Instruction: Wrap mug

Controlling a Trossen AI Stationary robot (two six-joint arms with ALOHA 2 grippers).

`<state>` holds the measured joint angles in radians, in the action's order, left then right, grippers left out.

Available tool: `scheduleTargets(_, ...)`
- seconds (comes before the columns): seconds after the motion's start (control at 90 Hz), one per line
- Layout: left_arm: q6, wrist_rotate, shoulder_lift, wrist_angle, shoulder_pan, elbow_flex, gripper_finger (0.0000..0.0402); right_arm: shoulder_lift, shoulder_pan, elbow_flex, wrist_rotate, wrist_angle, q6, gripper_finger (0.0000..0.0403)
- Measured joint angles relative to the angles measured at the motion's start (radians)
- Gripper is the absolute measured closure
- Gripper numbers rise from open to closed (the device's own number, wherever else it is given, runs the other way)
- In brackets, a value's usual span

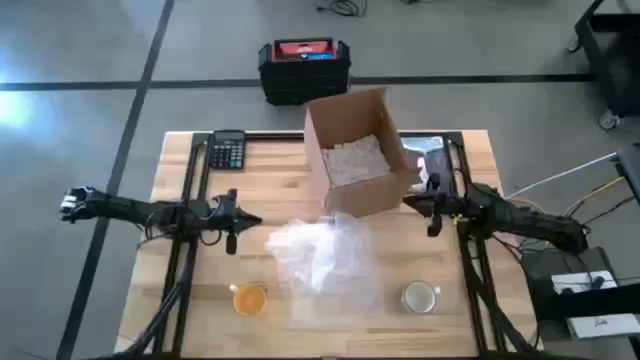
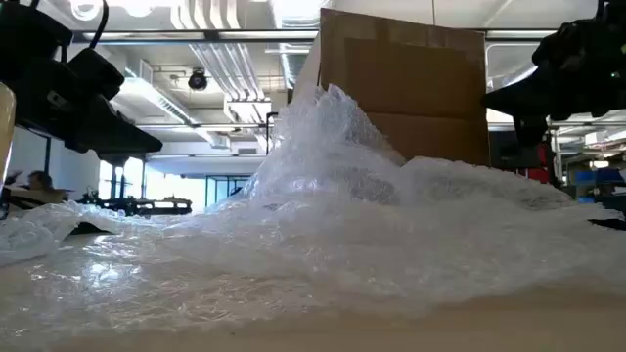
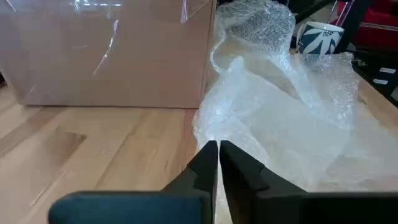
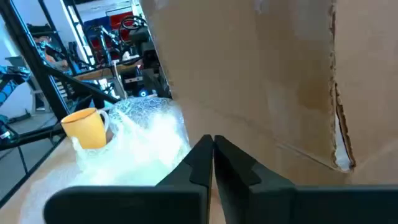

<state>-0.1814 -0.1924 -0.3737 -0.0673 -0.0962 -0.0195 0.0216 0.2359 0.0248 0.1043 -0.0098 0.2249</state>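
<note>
Wrap: crumpled, tabletop centre.
Mugs: yellow 7 o'clock, white 5 o'clock.
Left hand, right hand: pressed together, empty.
Advice: flatten wrap first, then seat mug.

Hidden and cut off, operator.
Bubble wrap blocks your low view; the white mug doesn't show there, and the cardboard box runs off frame.

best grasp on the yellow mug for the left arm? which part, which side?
Probably the rim. The yellow mug stands upright, mouth open upward, at the bubble wrap's near-left edge. Come straight down with one finger inside the wall, on the side away from the wrap. Its handle shows in the high and right wrist views. The left gripper, shut, hovers just behind it.
</note>
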Motion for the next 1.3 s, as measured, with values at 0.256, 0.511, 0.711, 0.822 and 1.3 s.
scheduleTargets(0.256,0.000,0.000,0.000,0.000,0.000,0.000,0.0396,0.000,0.000,0.000,0.000,0.000,0.000,0.0403)
scheduleTargets(0.511,0.000,0.000,0.000,0.000,0.000,0.000,0.0399,0.000,0.000,0.000,0.000,0.000,0.000,0.0403)
scheduleTargets(0.711,0.000,0.000,0.000,0.000,0.000,0.000,0.0397,0.000,0.000,0.000,0.000,0.000,0.000,0.0403)
scheduleTargets(0.822,0.000,0.000,0.000,0.000,0.000,0.000,0.0395,0.000,0.000,0.000,0.000,0.000,0.000,0.0403)
scheduleTargets(1.3,0.000,0.000,0.000,0.000,0.000,0.000,0.0395,0.000,0.000,0.000,0.000,0.000,0.000,0.0403)
